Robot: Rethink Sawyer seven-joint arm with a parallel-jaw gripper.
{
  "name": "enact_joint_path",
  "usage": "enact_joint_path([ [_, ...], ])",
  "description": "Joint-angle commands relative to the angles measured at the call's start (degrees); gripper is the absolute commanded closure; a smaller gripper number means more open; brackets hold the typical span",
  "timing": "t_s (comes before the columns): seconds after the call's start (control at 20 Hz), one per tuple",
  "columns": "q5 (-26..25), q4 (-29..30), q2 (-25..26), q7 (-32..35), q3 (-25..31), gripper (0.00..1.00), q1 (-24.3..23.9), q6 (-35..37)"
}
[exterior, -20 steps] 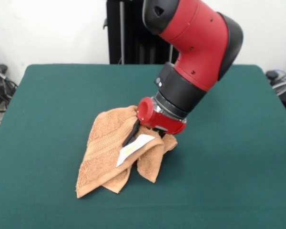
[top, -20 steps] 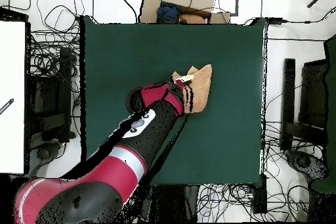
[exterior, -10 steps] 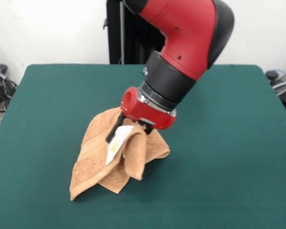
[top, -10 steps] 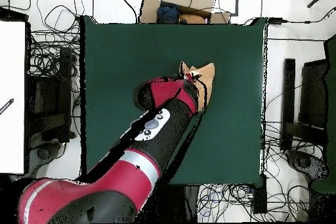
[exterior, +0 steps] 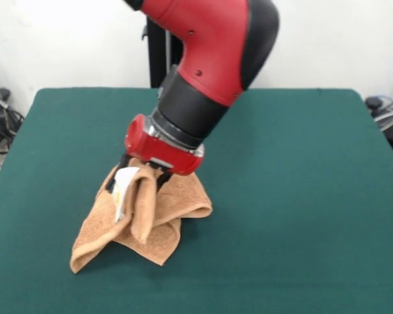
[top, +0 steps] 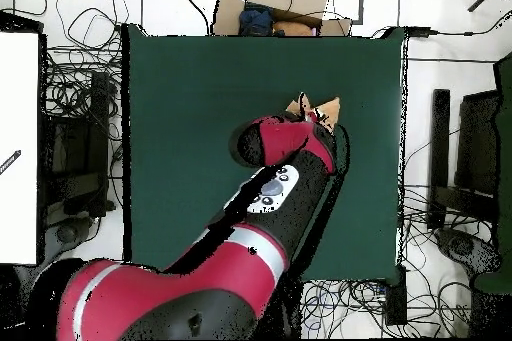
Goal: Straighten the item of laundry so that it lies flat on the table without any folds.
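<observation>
Orange-tan terry towel hangs bunched, pinched in your end effector; drag it low across the dark green felt desk.

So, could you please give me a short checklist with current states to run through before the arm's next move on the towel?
1. Claw has the towel: ok, a fold drapes up at it.
2. Towel flat, no folds: not ok, bunched and doubled over.
3. Towel fully on the table: ok.
4. Room to spread it: ok, bare green cloth all around.
5. White tag free: cannot tell, it hangs beside the claw.
6. Grip point at a corner: cannot tell, the wrist hides it.
</observation>
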Motion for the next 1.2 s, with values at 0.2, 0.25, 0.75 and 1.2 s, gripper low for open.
enact_joint_path([
  [0.2,-5.2,0.8,-0.1,-0.1,13.0,0.00,-3.1,0.3],
  [0.25,-5.4,0.7,-0.2,0.1,13.3,0.00,-3.2,0.6],
  [0.75,-6.0,1.2,-1.7,-1.1,17.5,0.00,-5.8,2.4],
  [1.2,-8.8,4.3,-5.3,-7.8,30.4,0.00,-15.4,4.7],
])
